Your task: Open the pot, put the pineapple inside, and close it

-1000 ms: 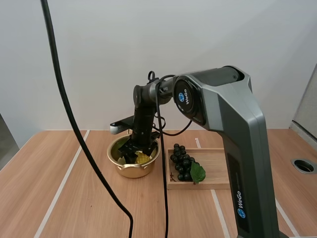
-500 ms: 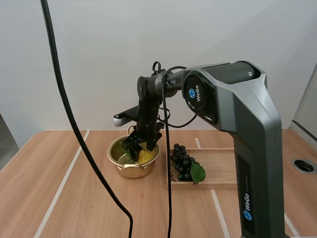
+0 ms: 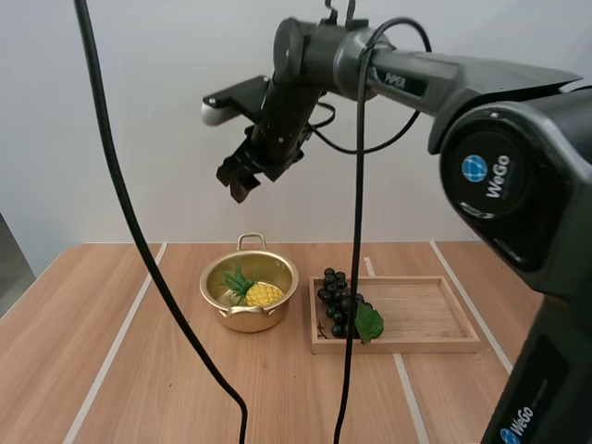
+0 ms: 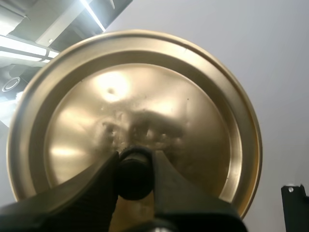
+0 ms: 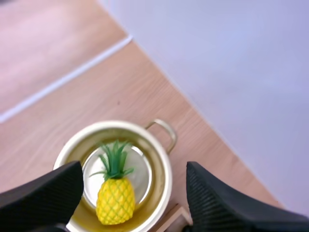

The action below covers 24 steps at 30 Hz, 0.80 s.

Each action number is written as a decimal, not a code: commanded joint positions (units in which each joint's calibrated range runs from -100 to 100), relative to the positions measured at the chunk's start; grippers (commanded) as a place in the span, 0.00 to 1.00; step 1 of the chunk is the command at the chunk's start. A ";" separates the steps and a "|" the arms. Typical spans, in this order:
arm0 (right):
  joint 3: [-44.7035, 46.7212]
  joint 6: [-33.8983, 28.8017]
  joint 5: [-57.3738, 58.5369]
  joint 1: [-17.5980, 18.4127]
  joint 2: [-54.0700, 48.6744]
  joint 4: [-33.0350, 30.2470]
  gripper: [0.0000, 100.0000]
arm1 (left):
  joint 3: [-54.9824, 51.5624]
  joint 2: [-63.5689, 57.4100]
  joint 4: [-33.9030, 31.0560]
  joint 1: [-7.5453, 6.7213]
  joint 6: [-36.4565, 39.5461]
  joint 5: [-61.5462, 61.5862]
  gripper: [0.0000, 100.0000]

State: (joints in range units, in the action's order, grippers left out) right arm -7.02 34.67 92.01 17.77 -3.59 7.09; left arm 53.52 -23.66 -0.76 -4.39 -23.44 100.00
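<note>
Right now my right gripper (image 3: 236, 185) hangs high over the table (image 3: 111, 370), well clear of everything on it. Its two black fingers (image 5: 43, 198) are spread wide with nothing between them. Looking down through that gap in the right wrist view, I see straight into the pot.

The gold pot (image 3: 231, 319) stands open on the wood, just beside the left end of the wooden tray (image 3: 435, 314). Its loop handle (image 3: 250, 241) is turned toward the far wall. The pineapple (image 3: 263, 295) lies inside on the pot's bottom, yellow body with its green crown pointing toward the far rim (it looks tipped on its side rather than upright).

My left gripper (image 4: 134, 162) has the pot's lid (image 4: 145, 92). The fingers are closed narrow around the dark knob (image 4: 134, 181), one on each side, and the round gold face of the lid takes up the left wrist view. I cannot tell from that view where the lid sits relative to the pot.

On the tray, a bunch of dark grapes (image 3: 338, 301) with a green leaf (image 3: 369, 322) lies at the end nearest the pot. Nothing lies on the rest of the tray's floor.
</note>
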 commanded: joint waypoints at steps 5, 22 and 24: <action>-5.25 -10.21 -1.55 -2.77 -12.15 -13.13 1.00 | 0.37 0.15 -0.73 0.13 2.46 0.00 0.00; -3.93 -16.17 -5.42 -22.14 -26.82 -15.83 0.00 | -6.21 3.14 0.32 0.13 8.39 0.00 0.00; -2.70 -16.38 -5.42 -22.83 -26.98 -15.71 0.00 | -8.49 3.39 0.76 0.13 8.44 0.00 0.00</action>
State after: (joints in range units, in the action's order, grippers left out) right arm -10.93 19.20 87.19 -4.14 -29.67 -8.55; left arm 47.11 -20.78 -0.98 -4.39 -15.94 100.00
